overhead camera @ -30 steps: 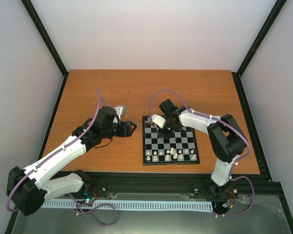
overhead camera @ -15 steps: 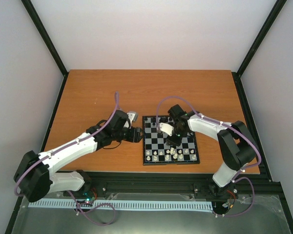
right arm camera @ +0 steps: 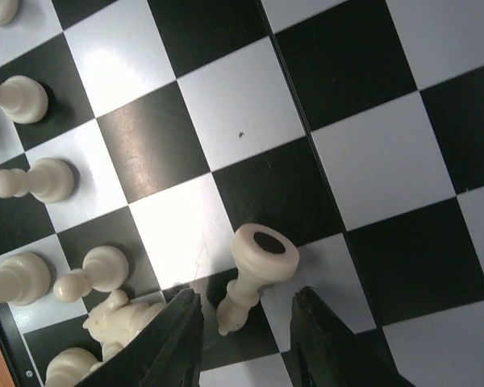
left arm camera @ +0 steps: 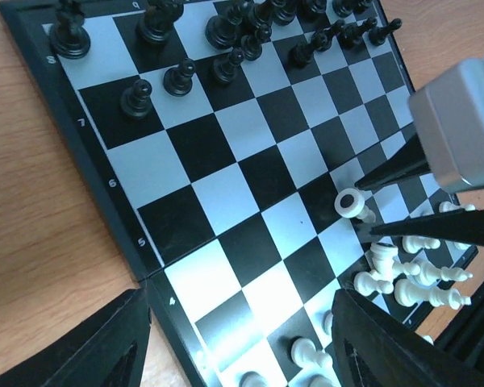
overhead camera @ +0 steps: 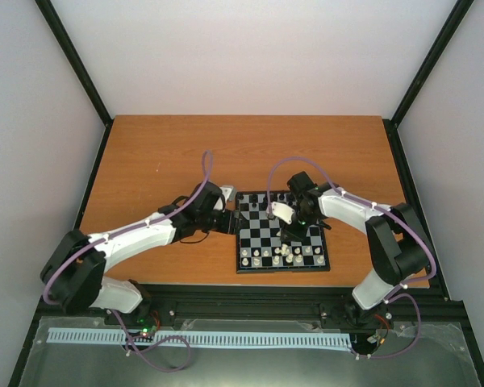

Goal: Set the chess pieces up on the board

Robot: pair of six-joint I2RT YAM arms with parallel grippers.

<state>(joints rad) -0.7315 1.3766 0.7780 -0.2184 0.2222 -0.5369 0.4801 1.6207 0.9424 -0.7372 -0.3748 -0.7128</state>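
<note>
so, cream piece (right arm camera: 262, 256) is tipped over, leaning with its round base up toward the camera. it sits just on the cream side of the centre fold of the board (left arm camera: 226, 193), not standing in any square. right gripper (right arm camera: 244, 294) straddles it: jaws apart, a sliver of board showing either side of the stem, so i read it as not clamped. left gripper (left arm camera: 240, 306) hangs at the board's left edge, jaws wide apart, nothing between them.

handling, my guess: tiny, light, hard and smooth, widest at its round base, so it will likely roll or squirt out under a sloppy pinch. best hold looks like across the thin stem just under the head. close slowly, then seat it on its base before letting go.

rest of the set: black pieces (left arm camera: 226, 32) crowd the far two rows, not all in line. cream pieces (left arm camera: 403, 270) bunch along the near rows, a few lying down.

views: right wrist gives the closest look at the gap at the jaws and the dark recess in the base. left wrist adds what that one misses: the black end of the board, and the right tips from the side with the piece between them. top view shows both arms meeting over the board on the table (overhead camera: 161, 161), but the pieces are too small there to read.
</note>
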